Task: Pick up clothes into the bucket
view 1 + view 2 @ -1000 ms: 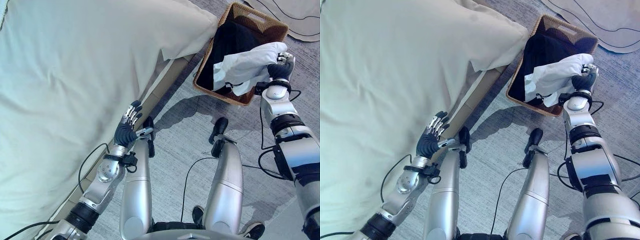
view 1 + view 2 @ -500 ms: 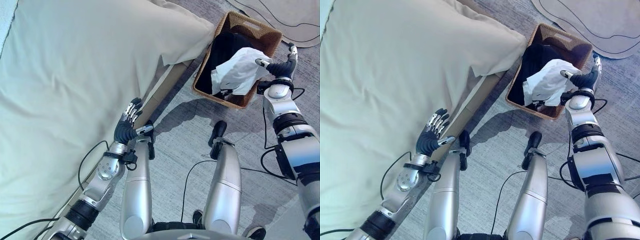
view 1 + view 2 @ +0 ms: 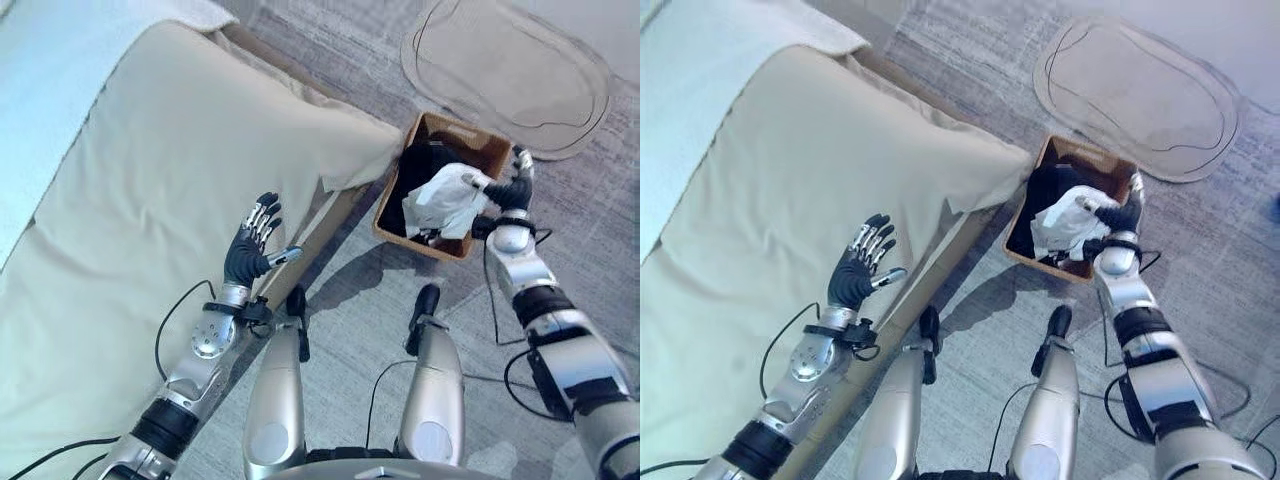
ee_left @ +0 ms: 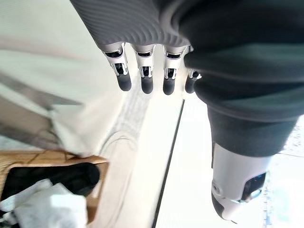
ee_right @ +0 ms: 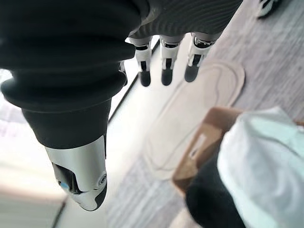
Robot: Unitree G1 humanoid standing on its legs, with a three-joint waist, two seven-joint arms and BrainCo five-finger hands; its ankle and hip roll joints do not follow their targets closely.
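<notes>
L hand (image 3: 249,256): fingers spread wide, holding nothing, raised over cream-sheeted bed (image 3: 150,200) edge. Brown woven rectangular basket (image 3: 388,197) on grey carpet floor (image 3: 350,290), well to the right of those fingers; holds black garment (image 3: 425,160) w/ crumpled white cloth garment (image 3: 440,198) on top. R hand (image 3: 509,189): fingers straight, empty, just beside the white garment at basket's rim. Beige oval rug (image 3: 510,80) beyond basket.

Head stereo pair downward; close wrist views, basket (image 3: 446,138) shared.
</notes>
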